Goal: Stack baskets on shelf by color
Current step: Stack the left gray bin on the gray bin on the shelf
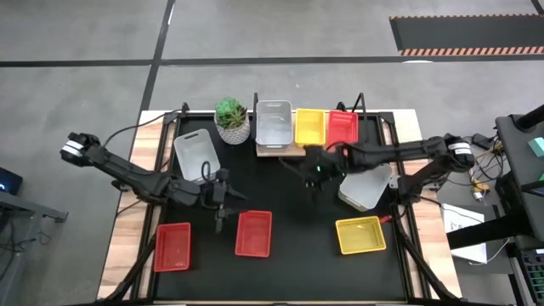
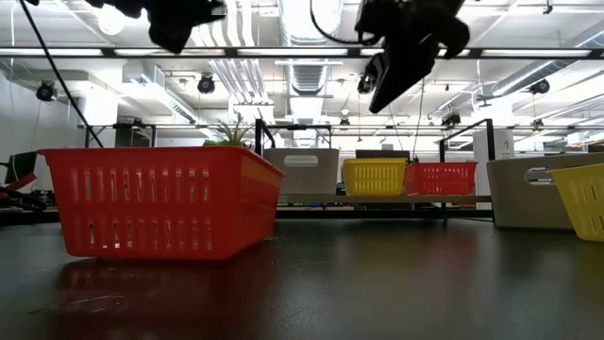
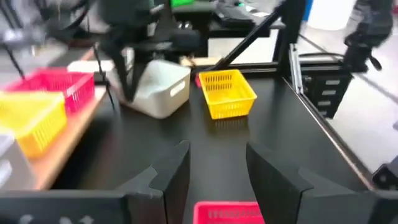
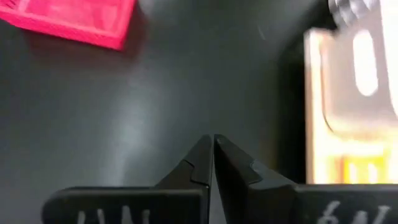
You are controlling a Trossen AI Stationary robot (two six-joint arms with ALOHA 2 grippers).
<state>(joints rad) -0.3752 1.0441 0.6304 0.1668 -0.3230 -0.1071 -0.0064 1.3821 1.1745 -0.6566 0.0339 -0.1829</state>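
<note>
Black left claw (image 3: 214, 171) wide apart and empty above the mat; right claw (image 4: 213, 155) pinched together, empty.

On the shelf (image 1: 270, 152) at the table's far edge three baskets (image 1: 274, 121) stand side by side in a row; the potted plant (image 1: 232, 120) sits just left of it; another basket (image 1: 194, 151) lies in front of the plant; three baskets (image 1: 253, 233) line the near side; one (image 1: 366, 186) rests right of centre, behind the near-right one
</note>
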